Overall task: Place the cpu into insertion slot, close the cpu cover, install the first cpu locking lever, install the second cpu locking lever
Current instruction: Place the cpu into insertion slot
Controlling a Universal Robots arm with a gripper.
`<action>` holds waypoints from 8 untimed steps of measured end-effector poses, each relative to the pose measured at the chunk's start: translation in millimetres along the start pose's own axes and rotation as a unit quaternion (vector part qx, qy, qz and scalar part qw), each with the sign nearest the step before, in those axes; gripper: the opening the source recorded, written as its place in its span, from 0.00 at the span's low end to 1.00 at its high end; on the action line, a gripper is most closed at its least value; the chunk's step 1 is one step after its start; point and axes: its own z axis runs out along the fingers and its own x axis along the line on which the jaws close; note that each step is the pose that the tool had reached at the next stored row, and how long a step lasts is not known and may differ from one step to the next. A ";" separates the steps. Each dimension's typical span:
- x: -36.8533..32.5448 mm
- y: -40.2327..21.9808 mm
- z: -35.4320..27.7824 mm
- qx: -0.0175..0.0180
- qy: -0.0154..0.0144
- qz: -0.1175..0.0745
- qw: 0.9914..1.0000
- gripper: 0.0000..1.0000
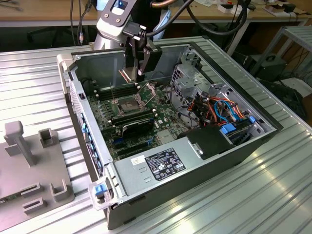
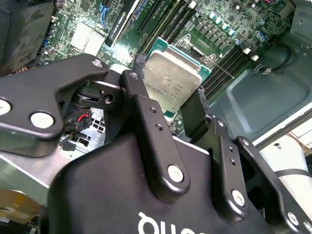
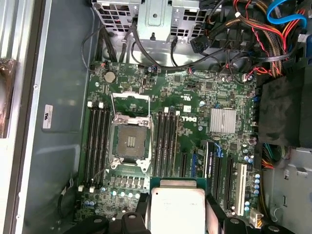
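Exterior view: even, diffuse light from above; the ribbed table (image 1: 273,195) shows a soft pale sheen. Computer case (image 1: 97,66) interior is dimmer, its walls shading the board. First wrist view: the cpu (image 3: 177,212) top glares pale, washed out. Second wrist view: the gripper (image 2: 168,90) sits close to the lens, with glossy highlights on black links, slightly soft.

The gripper (image 2: 166,88) holds the cpu (image 2: 173,78) between two black fingers (image 2: 146,117), which press on opposite edges. The cpu's silver-grey metal top faces the camera, tilted. Behind it lies the green board (image 2: 219,24), and the cpu hangs clear of it. Long black memory slots (image 2: 163,22) run across the board on both sides of the cpu. A silver heatsink (image 2: 85,36) sits on the board farther off. The grey case floor (image 2: 253,102) borders the board.
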 end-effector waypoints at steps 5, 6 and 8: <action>0.0 0.0 0.2 0.000 0.000 0.009 1.000 0.55; 0.0 0.0 0.2 0.001 -0.001 0.026 1.000 0.55; 0.0 0.0 0.2 0.001 -0.001 0.030 1.000 0.55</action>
